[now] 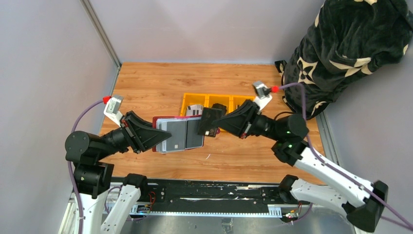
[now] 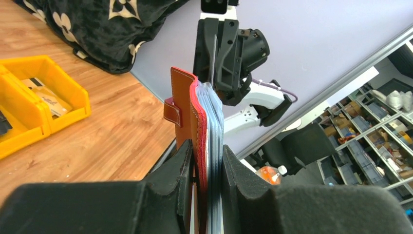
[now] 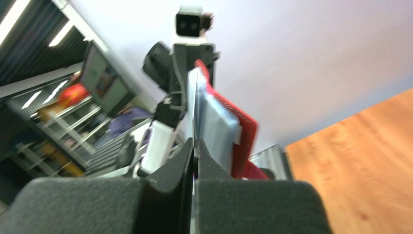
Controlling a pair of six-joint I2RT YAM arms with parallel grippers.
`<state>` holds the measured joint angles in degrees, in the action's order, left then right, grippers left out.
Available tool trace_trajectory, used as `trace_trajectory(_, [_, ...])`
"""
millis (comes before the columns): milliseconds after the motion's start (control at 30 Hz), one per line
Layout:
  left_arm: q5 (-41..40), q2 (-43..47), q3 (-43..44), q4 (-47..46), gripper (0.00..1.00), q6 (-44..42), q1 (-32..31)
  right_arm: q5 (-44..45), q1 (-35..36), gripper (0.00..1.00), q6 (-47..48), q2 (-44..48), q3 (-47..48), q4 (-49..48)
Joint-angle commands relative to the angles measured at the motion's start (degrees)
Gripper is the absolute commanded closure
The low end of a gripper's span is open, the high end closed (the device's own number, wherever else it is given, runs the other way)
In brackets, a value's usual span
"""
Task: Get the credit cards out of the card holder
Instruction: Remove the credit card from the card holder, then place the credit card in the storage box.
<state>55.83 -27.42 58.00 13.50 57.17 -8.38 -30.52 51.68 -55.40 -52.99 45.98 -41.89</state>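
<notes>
Left hand [image 1: 155,134] grasps the open card holder [image 1: 178,134] above the table [image 1: 146,83]. Right hand [image 1: 207,127] is clenched on 1 card [image 2: 214,53] at the holder's far edge, not yet clear. Some credit cards [image 1: 196,110] lie in the yellow bin [image 1: 187,100] beyond the right hand; more likely remain

Overhead; opposed close-ups of card holder [image 2: 187,112]

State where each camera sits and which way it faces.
Top external: above, behind the arms, looking down at the table; both arms show.
Left wrist: looks past the left hand, along the card holder's edge, toward the right arm.
Right wrist: looks past the shut right hand at the card holder and left arm.
All three share the card holder.
</notes>
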Motion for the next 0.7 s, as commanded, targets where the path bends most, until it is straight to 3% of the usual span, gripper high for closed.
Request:
trace_trajectory(0, [-0.49, 0.08, 1.85, -0.06, 1.0, -1.83, 0.03, -1.31, -9.06, 1.0, 4.42, 6.93, 0.24, 14.1])
trace_trajectory(133, [-0.68, -0.02, 2.36, 1.01, 1.0, -2.96, 0.03, -0.98, -20.06, 1.0, 8.76, 9.13, 3.16, 30.11])
trace_trajectory(300, [-0.64, -0.18, 3.16, 1.72, 1.0, -3.5, 0.03, -3.99, -31.14, 1.0, 9.12, 2.0, 3.46, 34.58])
trace_trajectory(667, [0.1, -0.18, 3.5, 1.09, 1.0, -3.61, 0.03, 4.72, -28.89, 1.0, 18.41, -26.38, 13.0, 40.93])
